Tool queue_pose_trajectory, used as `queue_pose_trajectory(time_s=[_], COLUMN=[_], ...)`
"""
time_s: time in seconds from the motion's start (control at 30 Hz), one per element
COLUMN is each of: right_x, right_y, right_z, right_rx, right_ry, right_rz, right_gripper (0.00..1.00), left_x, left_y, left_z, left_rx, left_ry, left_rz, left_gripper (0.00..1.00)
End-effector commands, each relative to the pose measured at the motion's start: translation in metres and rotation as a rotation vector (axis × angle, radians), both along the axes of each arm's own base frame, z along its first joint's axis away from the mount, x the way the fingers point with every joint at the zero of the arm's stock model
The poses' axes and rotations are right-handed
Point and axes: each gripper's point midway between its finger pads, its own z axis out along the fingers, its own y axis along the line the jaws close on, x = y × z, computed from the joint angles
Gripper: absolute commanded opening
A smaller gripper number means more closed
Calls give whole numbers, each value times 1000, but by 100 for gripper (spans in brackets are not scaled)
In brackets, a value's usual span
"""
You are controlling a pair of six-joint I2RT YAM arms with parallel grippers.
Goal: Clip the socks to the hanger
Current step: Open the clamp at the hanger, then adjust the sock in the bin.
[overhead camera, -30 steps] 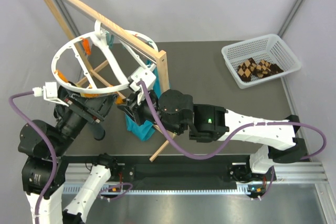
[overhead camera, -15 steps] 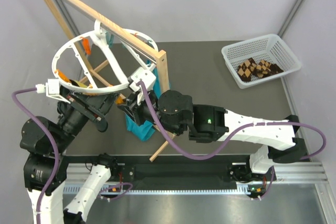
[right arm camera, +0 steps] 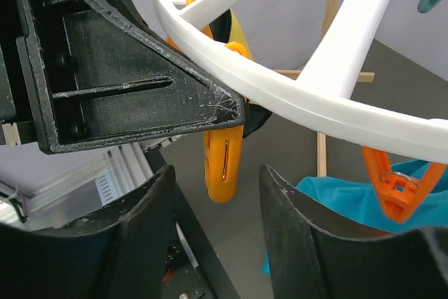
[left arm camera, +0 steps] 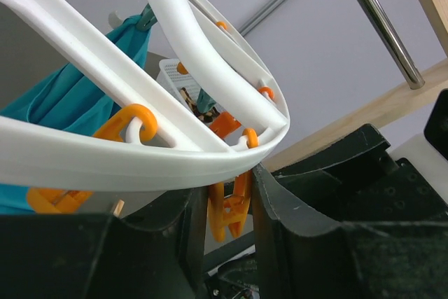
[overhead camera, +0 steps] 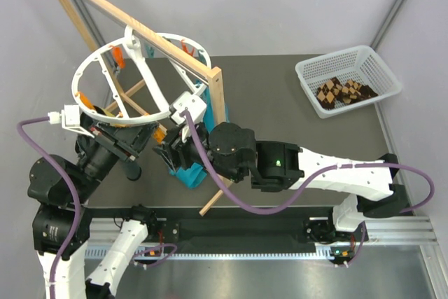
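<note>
The white round hanger hangs from the wooden frame, with orange clips around its rim. My left gripper sits under the near rim. In the left wrist view it is shut on an orange clip that hangs below the hanger's rim. My right gripper is beside it, open and empty. In the right wrist view its jaws stand wide on either side of the orange clip, not touching it. The argyle socks lie in the basket at the far right.
The wooden frame stands beside the hanger, its bar running to the upper left. A teal cloth hangs under the right wrist and shows in its view. The white mesh basket sits at the table's right edge.
My left gripper has stayed at the hanger's near rim. The ring has tipped slightly. My right gripper has opened in place.
</note>
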Motion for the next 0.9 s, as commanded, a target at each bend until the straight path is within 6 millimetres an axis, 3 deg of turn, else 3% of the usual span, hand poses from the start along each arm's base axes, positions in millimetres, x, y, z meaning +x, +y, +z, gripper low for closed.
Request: queue_pose_trajectory(time_s=[0.0, 0.07, 0.1, 0.17, 0.37, 0.4, 0.43, 0.47, 0.5, 0.57, 0.67, 0.7, 0.73, 0.77, 0.8, 0.87], right_x=[-9, -11, -12, -17, -40, -43, -44, -43, -44, -39, -14, -14, -1, 5, 19, 37], right_y=[-11, -23, -27, -43, -94, -99, -114, -124, -131, -155, -205, -209, -229, -240, -259, -277], right_z=[19, 22, 12, 16, -5, -21, -19, -31, -51, -65, -121, -139, -141, -160, -165, -177], right_rx=[35, 40, 14, 20, -45, -77, -65, -98, -129, -137, -180, -210, -169, -183, -134, -106], right_ry=[8, 13, 22, 27, 77, 105, 121, 135, 171, 206, 297, 333, 337, 352, 400, 436], right_rz=[6, -3, -1, 7, 65, 66, 62, 49, 34, -15, -251, -278, -377, -440, -529, -620], right_gripper=[52, 65, 71, 75, 78, 77, 77, 77, 76, 76, 76, 76, 77, 78, 77, 74], left_x=[9, 10, 10, 11, 11, 9, 9, 8, 7, 5, 2, 2, 2, 1, 0, 1], left_y=[3, 2, 1, 1, 0, 0, 0, -1, -1, -2, -2, -2, -2, -2, -2, -2], left_z=[3, 1, 0, -1, -6, -7, -7, -8, -8, -7, -5, -6, -6, -5, -6, -8], left_rx=[1, 7, 10, 15, 33, 37, 41, 43, 44, 50, 67, 68, 74, 78, 82, 95], left_ry=[-14, -8, -4, 0, 9, 7, 5, 7, 5, 0, -16, -13, -17, -21, -23, -26], left_rz=[26, 22, 19, 16, 13, 7, 6, 2, -1, -11, -14, -15, -18, -19, -20, -22], left_gripper=[0, 0, 0, 0, 0, 0, 0, 0, 0, 0, 0, 0, 0, 0, 0, 0])
